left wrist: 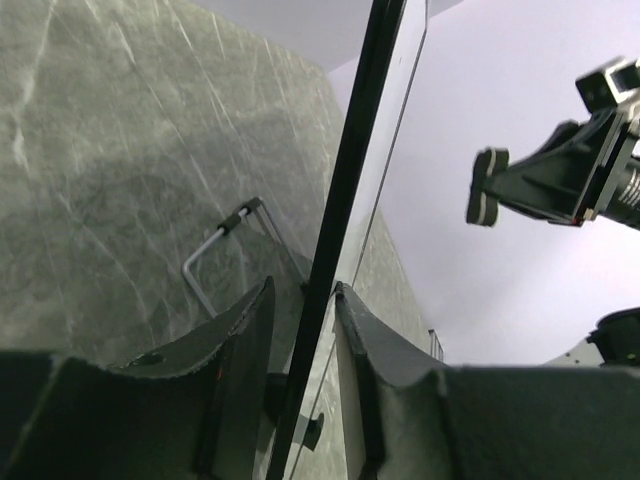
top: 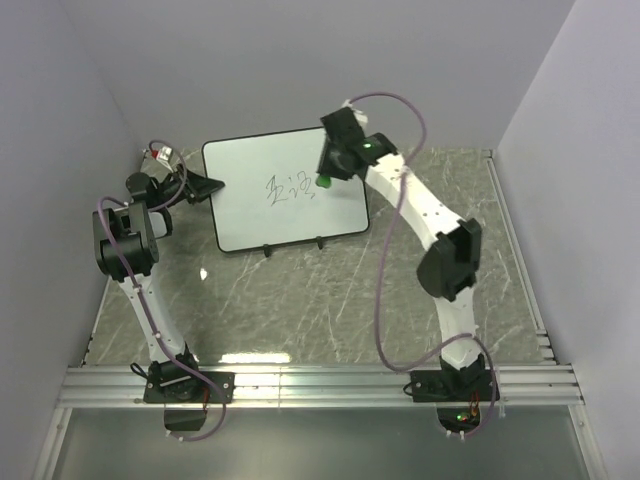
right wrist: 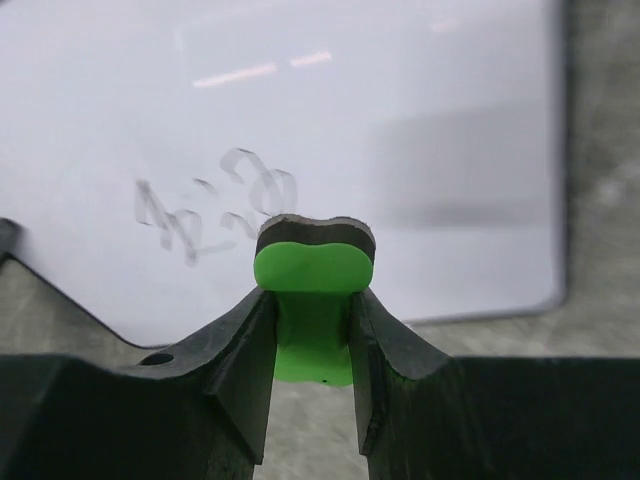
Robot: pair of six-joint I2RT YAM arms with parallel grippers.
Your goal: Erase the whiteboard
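The whiteboard (top: 250,170) stands tilted on the marble table at the back, with dark scribbles (top: 288,188) near its middle. My left gripper (top: 207,187) is closing on the board's left black frame edge (left wrist: 340,200), one finger on each side. My right gripper (top: 328,172) is shut on a green eraser (right wrist: 313,300) with a dark felt pad. It holds the eraser over the board just right of the scribbles (right wrist: 215,205). The right gripper (right wrist: 312,300) shows the eraser between its fingers, pad end toward the board (right wrist: 400,100).
A wire foot (left wrist: 215,250) of the board shows in the left wrist view. Two small black feet (top: 266,250) stick out at the board's near edge. A small spot of light lies on the table. Grey walls enclose the table on three sides.
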